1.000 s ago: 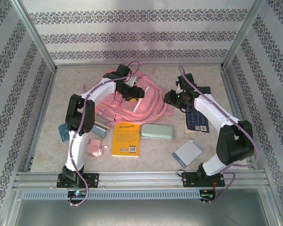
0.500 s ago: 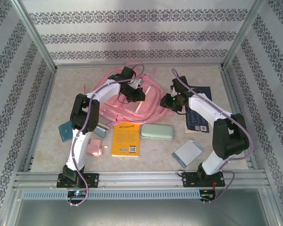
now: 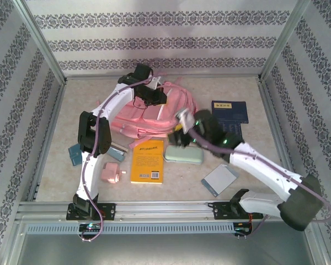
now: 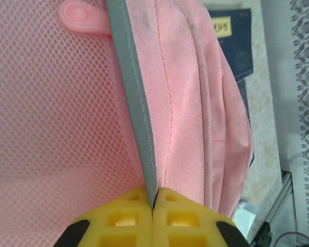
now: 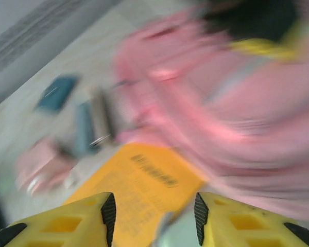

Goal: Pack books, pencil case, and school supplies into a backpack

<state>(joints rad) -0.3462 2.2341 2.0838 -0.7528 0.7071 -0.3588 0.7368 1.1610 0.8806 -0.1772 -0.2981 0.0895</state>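
Tightly between left jaws: backpack [image 4: 190,113].

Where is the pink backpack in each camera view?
Top external: backpack centre-back, beyond the yellow book.
Left wrist: backpack left and centre, grey trim pinched by left gripper.
Right wrist: backpack blurred, upper right.
Shared landmark: yellow book beside it, top and right wrist.

— What lies on the pale speckled tabletop [image 3: 176,190]?
— A large pink fabric backpack [image 3: 174,105] lies toward the back. Near its front edge is a yellow-orange paperback [image 3: 147,161], with a mint-green oblong pencil case [image 3: 186,157] just beside it.
— And out at the sides?
— On the right are a flat navy book [image 3: 230,111] and a thin grey-blue pad [image 3: 219,179]. On the left are a pink boxy item [image 3: 111,174] and a small teal piece [image 3: 74,155].
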